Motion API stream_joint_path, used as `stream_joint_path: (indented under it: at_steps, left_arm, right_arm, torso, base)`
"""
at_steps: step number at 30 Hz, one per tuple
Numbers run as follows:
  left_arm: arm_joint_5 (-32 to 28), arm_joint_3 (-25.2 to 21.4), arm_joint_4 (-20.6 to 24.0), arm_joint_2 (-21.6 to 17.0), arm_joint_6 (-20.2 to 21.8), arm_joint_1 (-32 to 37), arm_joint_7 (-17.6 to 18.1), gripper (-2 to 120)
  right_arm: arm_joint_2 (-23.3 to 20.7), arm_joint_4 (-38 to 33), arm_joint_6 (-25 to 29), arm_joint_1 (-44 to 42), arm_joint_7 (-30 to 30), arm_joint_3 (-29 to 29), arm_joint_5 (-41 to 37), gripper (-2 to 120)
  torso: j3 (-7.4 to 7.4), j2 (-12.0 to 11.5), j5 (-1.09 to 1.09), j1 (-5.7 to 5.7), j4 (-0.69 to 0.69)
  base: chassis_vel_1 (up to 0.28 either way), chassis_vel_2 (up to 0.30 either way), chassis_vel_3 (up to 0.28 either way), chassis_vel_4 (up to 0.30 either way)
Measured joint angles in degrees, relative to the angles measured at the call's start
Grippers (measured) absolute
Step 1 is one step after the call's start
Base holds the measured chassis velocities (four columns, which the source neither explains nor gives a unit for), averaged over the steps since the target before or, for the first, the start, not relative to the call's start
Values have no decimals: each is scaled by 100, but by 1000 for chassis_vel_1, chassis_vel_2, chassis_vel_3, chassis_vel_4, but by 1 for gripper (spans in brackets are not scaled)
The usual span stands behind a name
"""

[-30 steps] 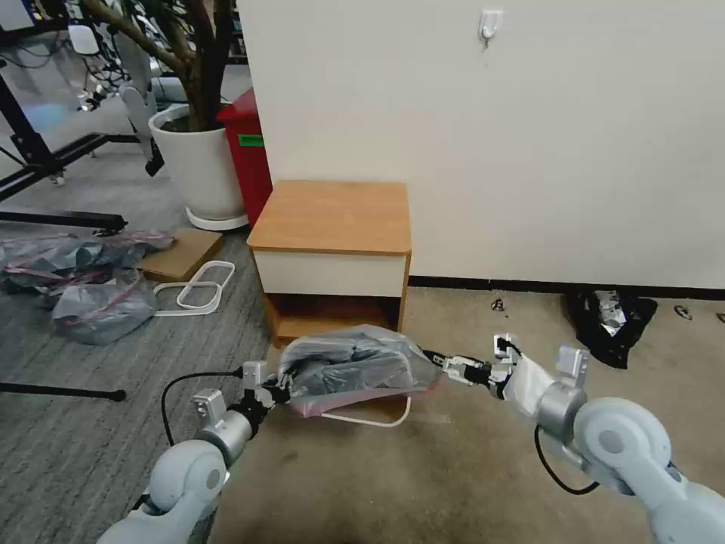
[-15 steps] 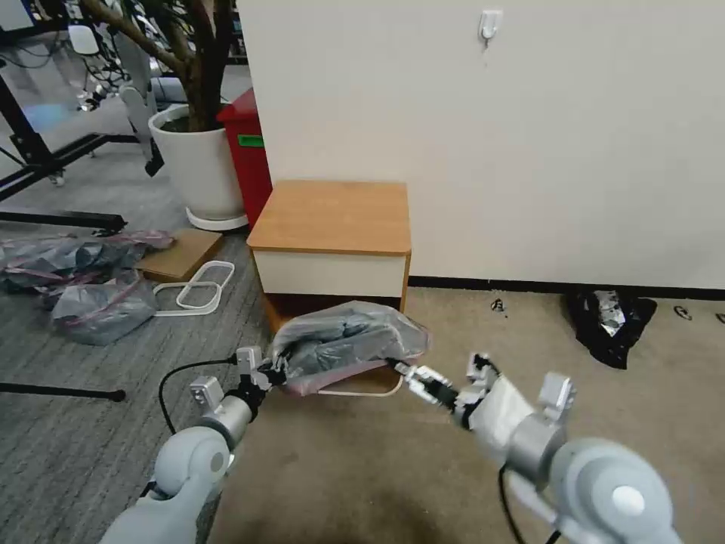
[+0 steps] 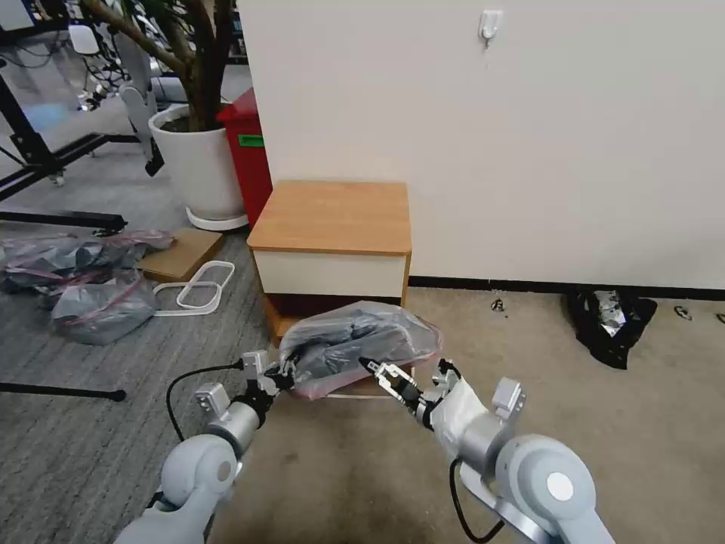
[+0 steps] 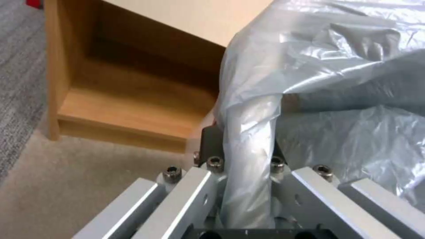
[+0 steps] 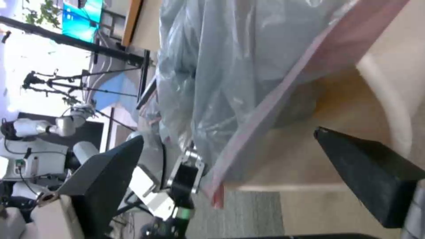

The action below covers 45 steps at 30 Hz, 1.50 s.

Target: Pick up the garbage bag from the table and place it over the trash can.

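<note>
The left gripper's (image 3: 285, 372) fingers pinch a bunched fold of the garbage bag (image 3: 361, 346), which drapes over the trash can (image 3: 362, 391) on the floor before the counter's (image 3: 332, 215) front edge. The right gripper's (image 3: 377, 372) fingers spread apart just beside the bag's pink rim.

Robot lab: tripods (image 5: 57, 83), carpeted floor (image 3: 340, 476)

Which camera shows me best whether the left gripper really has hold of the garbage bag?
The left wrist view: a twisted fold of the garbage bag runs down between the left gripper fingers, which are shut on it. The head view shows that gripper at the bag's edge; the right wrist view shows it behind the pink rim.
</note>
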State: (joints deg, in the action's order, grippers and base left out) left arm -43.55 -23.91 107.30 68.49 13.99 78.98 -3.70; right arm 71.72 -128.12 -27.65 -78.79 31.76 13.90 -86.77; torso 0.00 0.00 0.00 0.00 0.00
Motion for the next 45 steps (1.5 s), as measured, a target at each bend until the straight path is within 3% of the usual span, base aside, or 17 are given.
stream_joint_path:
  at_steps: [38,45]
  left_arm:
    - [171,110,20,105,19,89,6,2]
    - [171,124,69,103,17,122,7,2]
  right_arm:
    - [331,193,134,75,-300,-338,867,97]
    - [363,290,210,75,-430,-401,1128,91]
  torso:
    - [0,0,0,0,0]
    - [0,0,0,0,0]
  base:
    - [0,0,0,0]
    - [0,0,0,0]
